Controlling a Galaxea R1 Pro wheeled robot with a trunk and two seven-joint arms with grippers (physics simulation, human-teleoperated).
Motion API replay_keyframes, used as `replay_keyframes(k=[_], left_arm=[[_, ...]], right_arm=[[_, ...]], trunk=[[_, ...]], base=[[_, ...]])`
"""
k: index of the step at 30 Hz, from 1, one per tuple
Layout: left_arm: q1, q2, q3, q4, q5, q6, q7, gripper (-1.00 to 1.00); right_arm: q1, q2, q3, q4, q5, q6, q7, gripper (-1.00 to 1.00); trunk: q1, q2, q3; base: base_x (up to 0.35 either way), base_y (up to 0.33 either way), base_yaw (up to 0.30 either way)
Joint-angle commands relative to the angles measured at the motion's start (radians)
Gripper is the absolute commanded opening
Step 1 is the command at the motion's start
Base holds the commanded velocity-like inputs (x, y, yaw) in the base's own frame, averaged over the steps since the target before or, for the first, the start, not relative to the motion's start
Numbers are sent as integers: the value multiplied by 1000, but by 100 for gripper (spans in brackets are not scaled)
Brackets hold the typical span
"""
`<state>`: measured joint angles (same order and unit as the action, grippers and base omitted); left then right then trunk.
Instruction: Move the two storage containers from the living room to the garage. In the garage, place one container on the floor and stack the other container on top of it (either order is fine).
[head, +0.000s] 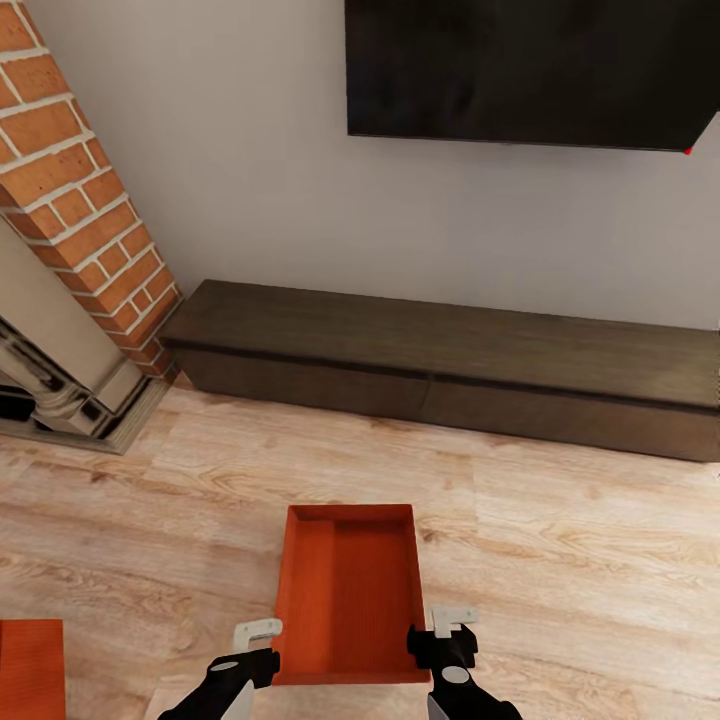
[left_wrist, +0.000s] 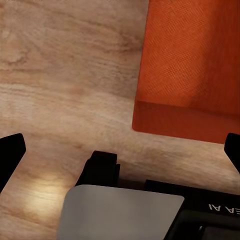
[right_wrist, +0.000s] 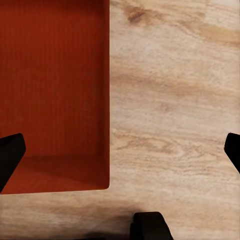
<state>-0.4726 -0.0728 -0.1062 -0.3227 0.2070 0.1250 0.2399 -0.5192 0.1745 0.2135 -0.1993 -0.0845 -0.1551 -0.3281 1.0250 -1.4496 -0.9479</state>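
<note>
Bricks at the upper left of the head view, the fireplace (head: 70, 220) climbing the edge of the frame, and that settles it: we are in the living room, nowhere near the garage. Low at the far left, right in the bottom corner, a slab of orange-red pokes in, and I judge that to be the second storage container (head: 30, 668), cut off by the frame edge and sitting on the light wood floor (head: 560, 560).

Moving toward the middle, the left gripper (head: 258, 650) hovers at the bottom of the frame just beside the near left corner of the first storage container (head: 350, 590), an open-top bin lying flat on the planks. In the left wrist view its black fingertips (left_wrist: 11, 155) sit wide at both frame edges, jaws spread, nothing between them but floor and the bin's corner (left_wrist: 187, 75).

Centre-right now: the right gripper (head: 445, 635) stands at the bin's near right corner. In the right wrist view the jaws are also spread, 1 fingertip (right_wrist: 10, 155) over the bin's red interior (right_wrist: 55, 90), the other out over bare planks, so they seem to straddle the wall without pinching it.

Across the top right hangs the black TV (head: 530, 70), the long dark cabinet (head: 450, 360) beneath.

Score so far, as I read it: 0 of 2 containers moved. Grasp, carry, set down and stack all remain.
</note>
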Motion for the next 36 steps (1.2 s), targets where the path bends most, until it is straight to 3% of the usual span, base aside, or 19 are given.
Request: replay_keyframes(k=[1,36], left_arm=[[0,1,-8,-2,9,5,8,100],[0,1,-7,-15,9,4,10,100]], right_arm=[[-1,0,8,1,-9,-4,-6,100],[-1,0,7,1,-9,-3,-5,100]], trunk=[[0,0,-1],[0,0,-1]], base=[[0,0,-147],[0,44,-18]])
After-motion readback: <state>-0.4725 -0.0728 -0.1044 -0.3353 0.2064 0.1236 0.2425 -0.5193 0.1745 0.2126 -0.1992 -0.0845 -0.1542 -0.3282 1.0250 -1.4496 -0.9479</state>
